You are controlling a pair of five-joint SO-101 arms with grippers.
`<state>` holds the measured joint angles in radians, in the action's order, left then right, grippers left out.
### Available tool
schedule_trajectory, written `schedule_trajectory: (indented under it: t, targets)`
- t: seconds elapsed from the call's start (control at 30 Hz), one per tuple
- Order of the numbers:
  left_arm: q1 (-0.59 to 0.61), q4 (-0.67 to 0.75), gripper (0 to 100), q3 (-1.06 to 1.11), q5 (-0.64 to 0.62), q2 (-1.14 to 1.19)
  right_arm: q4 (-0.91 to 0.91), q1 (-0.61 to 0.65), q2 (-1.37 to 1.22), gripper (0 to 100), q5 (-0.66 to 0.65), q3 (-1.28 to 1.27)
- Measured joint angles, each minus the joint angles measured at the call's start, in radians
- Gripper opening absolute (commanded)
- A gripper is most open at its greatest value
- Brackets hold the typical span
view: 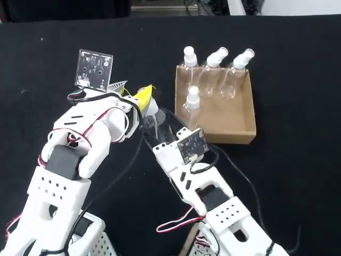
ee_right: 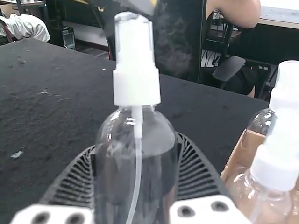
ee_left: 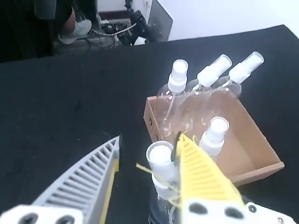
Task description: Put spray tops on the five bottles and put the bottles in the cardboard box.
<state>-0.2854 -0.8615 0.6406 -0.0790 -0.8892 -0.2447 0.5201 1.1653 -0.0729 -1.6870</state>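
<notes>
A clear bottle (view: 155, 124) with a white spray top (ee_right: 135, 70) stands upright just left of the cardboard box (view: 250, 109), and my right gripper (view: 157, 133) is shut on its body (ee_right: 135, 158). My left gripper (ee_left: 147, 140) is open around the spray top (ee_left: 161, 161): the yellow finger (ee_left: 198, 172) lies against it and the grey finger (ee_left: 88, 179) stands well apart. In the box (ee_left: 261, 170), three capped bottles (view: 216, 66) lean on the far wall. A further capped bottle (view: 192, 101) stands near its left wall.
The table is covered in black cloth (view: 42, 64). Both white arm bodies (view: 69, 165) fill the near side, with loose cables (view: 176, 221) between them. Open cloth lies to the left and to the right of the box.
</notes>
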Motion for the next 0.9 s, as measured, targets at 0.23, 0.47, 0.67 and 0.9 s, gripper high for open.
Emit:
schedule_trajectory:
  t: [0.23,0.47,0.67,0.9]
  targets:
    - [0.000,-0.023,19,-0.041,0.000,0.002,-0.002,0.000,0.000,1.0,0.000,0.000]
    - [-0.008,-0.121,19,-0.118,-0.002,0.020,-0.003,-0.003,0.005,1.0,0.002,0.000]
    - [0.002,-0.130,19,-0.175,0.002,0.020,-0.006,-0.002,0.005,1.0,0.002,0.000]
    - [0.044,-0.164,19,-0.275,0.002,0.020,-0.006,-0.002,0.005,1.0,0.003,0.000]
